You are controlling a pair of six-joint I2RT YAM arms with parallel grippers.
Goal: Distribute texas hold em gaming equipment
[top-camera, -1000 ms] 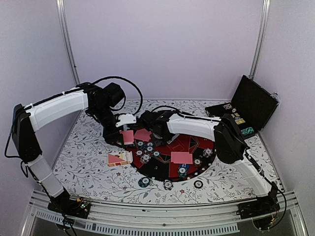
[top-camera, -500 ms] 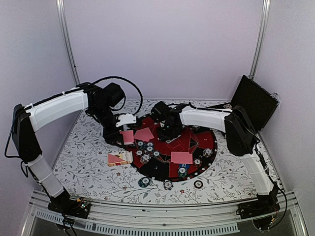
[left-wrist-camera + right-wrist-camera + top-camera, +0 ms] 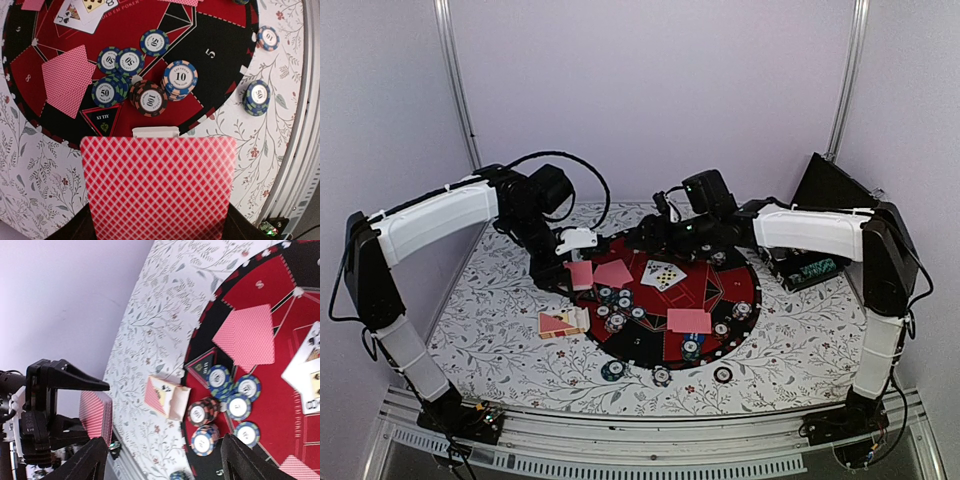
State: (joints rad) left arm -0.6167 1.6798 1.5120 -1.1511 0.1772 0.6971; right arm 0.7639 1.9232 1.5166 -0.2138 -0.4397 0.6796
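Dealing in progress: a stack of pink-red diamond-backed playing cards [image 3: 157, 185] is pinched in the left gripper [image 3: 572, 270] above the left rim of the big round red-and-black felt mat [image 3: 738, 285], its patterned back filling the lower half of the left wrist view. On the mat just beside that stack lie two overlapping face-down cards [image 3: 612, 273]. Nearer the mat's centre two face-up cards [image 3: 663, 273] overlap, a jack showing on one. A second pair of face-down cards [image 3: 689, 320] lies toward the mat's near side. A cluster of small round poker chips [image 3: 150, 97] in blue, dark green and dark red, marked 10, 50 and 100, stands in short stacks on the mat's left half. Three loose chips [image 3: 662, 376] rest just outside the mat's near rim. A small pink-and-cream card box [image 3: 563, 322], flap open, lies just off the mat's left rim. The right gripper [image 3: 165, 442] hangs over the far part of the mat, its two black fingers spread wide with nothing between them. A black hinged case [image 3: 830, 195] stands open beyond the mat's far right rim, and a white leaf-patterned table cover [image 3: 490, 300] surrounds the mat
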